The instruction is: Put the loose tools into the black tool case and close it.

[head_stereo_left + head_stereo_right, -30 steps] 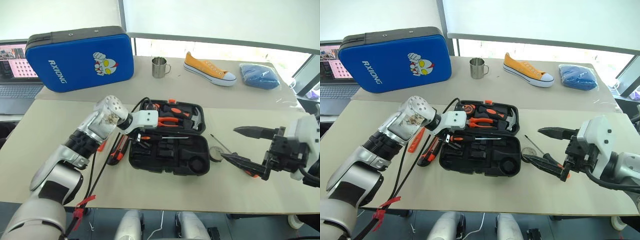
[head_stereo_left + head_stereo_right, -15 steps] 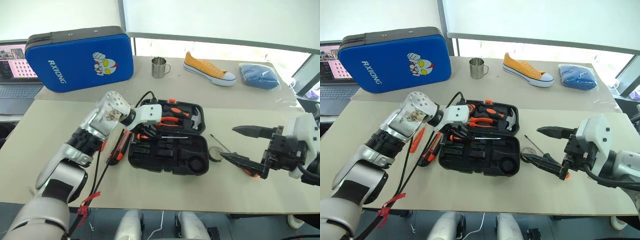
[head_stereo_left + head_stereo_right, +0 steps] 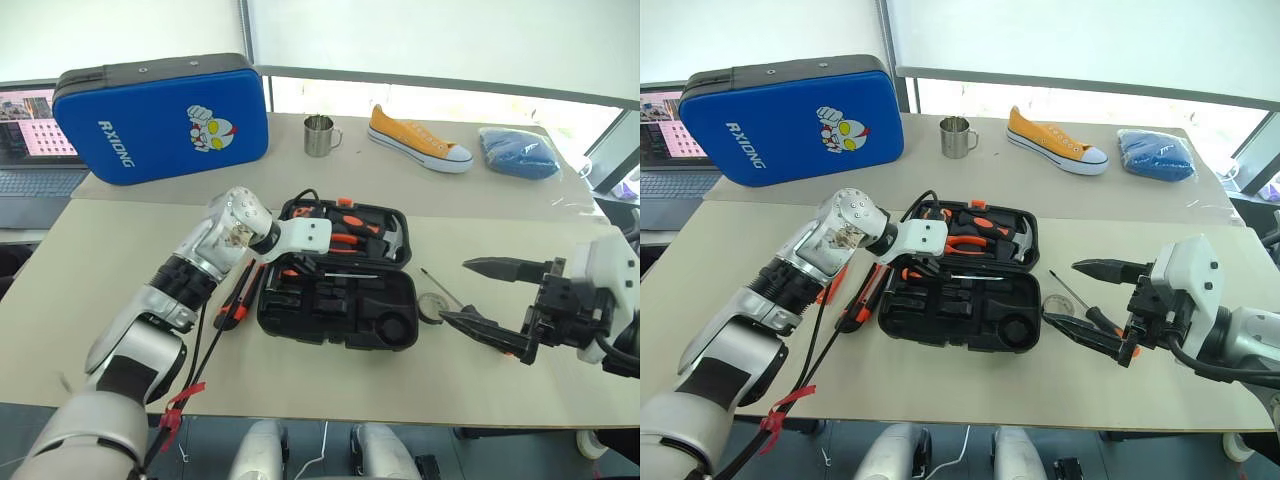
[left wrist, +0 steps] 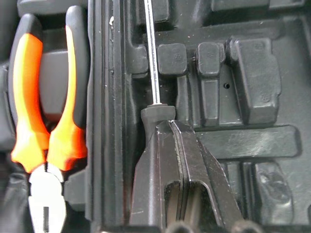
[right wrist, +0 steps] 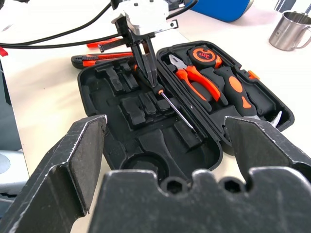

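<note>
Left wrist view shows your left end effector [image 4: 177, 133] closed on a screwdriver [image 4: 151, 63] in the open black tool case [image 3: 385, 335]; right end effector [image 3: 485, 300] open; utility knife [image 3: 235, 300] remains on the table [image 3: 120, 250].

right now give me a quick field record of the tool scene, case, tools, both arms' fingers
case: black tool case open on the table, pliers in its far half
left fingers: shut, tips pressing down on the handle of a screwdriver lying in the case
right fingers: open, holding nothing, right of the case
still loose, left of case: utility knife
still loose, right of case: tape roll, screwdriver
lid: not closed
</note>
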`<control>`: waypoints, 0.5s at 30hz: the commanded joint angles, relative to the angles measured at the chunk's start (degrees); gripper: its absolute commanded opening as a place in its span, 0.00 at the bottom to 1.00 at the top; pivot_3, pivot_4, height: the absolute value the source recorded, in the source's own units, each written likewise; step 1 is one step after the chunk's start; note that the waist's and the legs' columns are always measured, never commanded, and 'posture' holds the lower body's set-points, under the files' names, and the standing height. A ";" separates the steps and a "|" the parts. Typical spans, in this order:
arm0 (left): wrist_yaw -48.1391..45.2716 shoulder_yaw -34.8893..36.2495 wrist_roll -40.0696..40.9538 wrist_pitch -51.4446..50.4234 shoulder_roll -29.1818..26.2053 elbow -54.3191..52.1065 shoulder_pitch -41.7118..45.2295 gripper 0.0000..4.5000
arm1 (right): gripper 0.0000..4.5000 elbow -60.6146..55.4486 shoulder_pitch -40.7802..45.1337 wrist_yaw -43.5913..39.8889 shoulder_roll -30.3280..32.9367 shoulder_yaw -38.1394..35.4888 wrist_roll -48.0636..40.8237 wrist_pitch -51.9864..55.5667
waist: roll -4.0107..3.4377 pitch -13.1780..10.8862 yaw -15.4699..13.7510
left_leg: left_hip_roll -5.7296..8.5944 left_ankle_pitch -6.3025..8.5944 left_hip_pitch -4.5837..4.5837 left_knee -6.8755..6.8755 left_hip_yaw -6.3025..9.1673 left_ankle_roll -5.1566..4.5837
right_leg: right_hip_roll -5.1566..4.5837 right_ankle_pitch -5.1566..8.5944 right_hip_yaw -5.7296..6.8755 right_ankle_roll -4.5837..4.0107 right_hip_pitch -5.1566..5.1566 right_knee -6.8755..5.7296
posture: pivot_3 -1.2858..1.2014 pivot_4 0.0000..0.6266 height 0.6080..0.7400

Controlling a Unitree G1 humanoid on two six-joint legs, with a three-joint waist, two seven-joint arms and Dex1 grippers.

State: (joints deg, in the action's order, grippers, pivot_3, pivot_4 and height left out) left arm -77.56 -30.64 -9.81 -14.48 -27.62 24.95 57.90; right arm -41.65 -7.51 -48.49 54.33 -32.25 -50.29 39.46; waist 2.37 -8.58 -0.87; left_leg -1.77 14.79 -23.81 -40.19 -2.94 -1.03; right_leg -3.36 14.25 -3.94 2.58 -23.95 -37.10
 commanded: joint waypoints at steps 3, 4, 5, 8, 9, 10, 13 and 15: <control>2.85 -2.45 -4.94 5.23 1.28 4.45 0.83 0.01 | 1.00 -1.02 -0.09 0.58 0.34 -1.70 -1.10 0.00 | -0.02 0.02 -0.10 | 0.01 0.00 0.04 -0.04 -0.01 0.00 | 0.00 -0.01 0.01 0.02 0.10 0.00 | 0.52 0.24 0.99; 3.05 -2.48 -5.18 5.73 1.72 5.07 0.86 0.01 | 1.00 -0.96 -0.06 0.64 0.34 -1.59 -1.08 -0.05 | -0.03 0.03 -0.14 | 0.02 0.00 0.11 -0.05 -0.01 0.00 | 0.00 -0.01 0.01 0.02 0.20 0.01 | 0.52 0.24 0.99; 3.18 -2.39 -5.34 6.04 2.08 5.55 0.90 0.01 | 1.00 -0.91 -0.08 0.67 0.33 -1.51 -1.03 -0.12 | -0.03 0.03 -0.19 | 0.03 0.00 0.23 -0.05 -0.02 0.00 | 0.00 -0.01 0.01 0.03 0.34 0.02 | 0.52 0.24 0.99; 3.12 -0.94 -4.69 6.34 2.65 6.09 0.97 0.01 | 1.00 -0.75 -0.28 1.12 0.06 -1.07 -0.44 -0.31 | -0.03 0.03 -0.32 | 0.03 0.03 0.66 -0.04 -0.04 -0.04 | 0.00 0.02 0.04 0.06 0.85 0.14 | 0.52 0.24 0.99; 2.40 0.82 -3.01 4.86 2.50 5.23 0.99 0.01 | 1.00 -0.78 -0.75 1.23 -0.10 -1.13 0.08 -0.43 | -0.03 0.04 -0.35 | 0.05 0.02 0.65 -0.05 -0.04 -0.04 | 0.00 0.02 0.03 0.07 0.86 0.14 | 0.52 0.24 0.99; 1.45 3.50 -0.36 2.87 2.03 3.80 0.95 0.01 | 1.00 -0.86 -1.43 1.45 -0.37 -1.40 0.67 -0.61 | -0.03 0.03 -0.35 | 0.05 0.01 0.64 -0.06 -0.03 -0.06 | 0.00 0.01 0.02 0.08 0.85 0.13 | 0.52 0.24 0.99; -2.64 14.39 12.36 -3.21 0.59 -3.34 -0.24 0.12 | 1.00 -0.78 -4.06 3.26 -2.22 -2.99 2.63 -1.01 | -0.01 0.02 0.14 | 0.00 0.01 0.46 -0.06 0.04 -0.06 | 0.02 0.01 0.02 0.07 0.66 0.10 | 0.52 0.24 0.99; -6.74 20.49 22.12 -12.23 -1.45 -9.98 -1.08 0.25 | 1.00 -0.83 -6.87 3.94 -3.85 -5.03 2.99 -0.58 | -0.02 0.02 0.37 | -0.05 0.01 0.10 -0.05 0.34 -0.06 | 0.04 0.01 0.02 0.06 0.29 0.05 | 0.52 0.24 0.99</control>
State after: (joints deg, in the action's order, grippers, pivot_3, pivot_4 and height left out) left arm -80.45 -17.01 2.46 -19.15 -27.28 22.55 55.90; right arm -41.63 -12.94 -45.59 51.31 -33.23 -47.63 39.40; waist 2.35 -8.56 -0.50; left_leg -1.82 14.80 -23.93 -40.25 -2.59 -1.10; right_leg -3.33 14.25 -3.95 2.62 -23.97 -37.13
